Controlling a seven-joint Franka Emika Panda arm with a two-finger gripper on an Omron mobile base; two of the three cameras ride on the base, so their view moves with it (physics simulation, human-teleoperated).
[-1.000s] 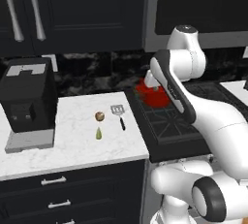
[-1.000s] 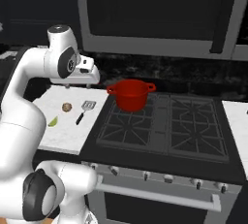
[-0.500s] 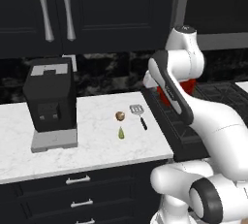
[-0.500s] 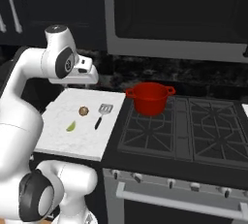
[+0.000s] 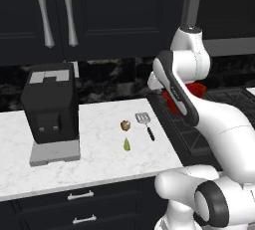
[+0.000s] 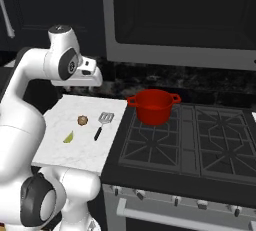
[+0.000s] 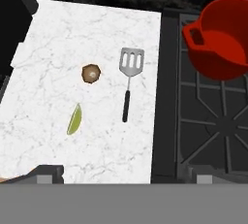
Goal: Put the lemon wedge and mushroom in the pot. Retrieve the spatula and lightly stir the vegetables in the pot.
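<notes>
We are hovering open-jawed; nothing is done yet: wedge [image 7: 74,120], mushroom [image 7: 91,73] and spatula [image 7: 129,79] are lying mid-frame, pot [image 7: 220,39] waiting upper right.

Flat, even rendered light keeps the white marble tabletop [image 7: 97,34] bright while the dark cabinets [image 5: 99,15] and backsplash stay dim. Shadows are faint, glare is none, edges look slightly soft and pixelated.
</notes>
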